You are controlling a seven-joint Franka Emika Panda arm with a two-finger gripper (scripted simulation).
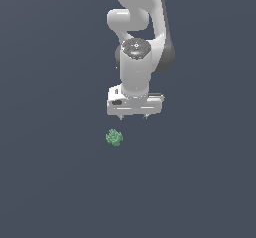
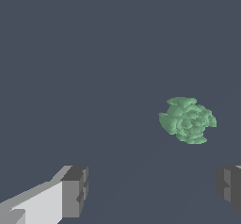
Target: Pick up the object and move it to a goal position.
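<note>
Lying alone on the dark floor, one green lump (image 1: 114, 137) sits just off the single white gripper (image 1: 133, 117), outside the span of its jaws. The gripper's two fingers (image 2: 75, 190) stand wide apart, grasping nothing; the wrist view cuts both off. The arm (image 1: 140, 27) reaches straight downward.
</note>
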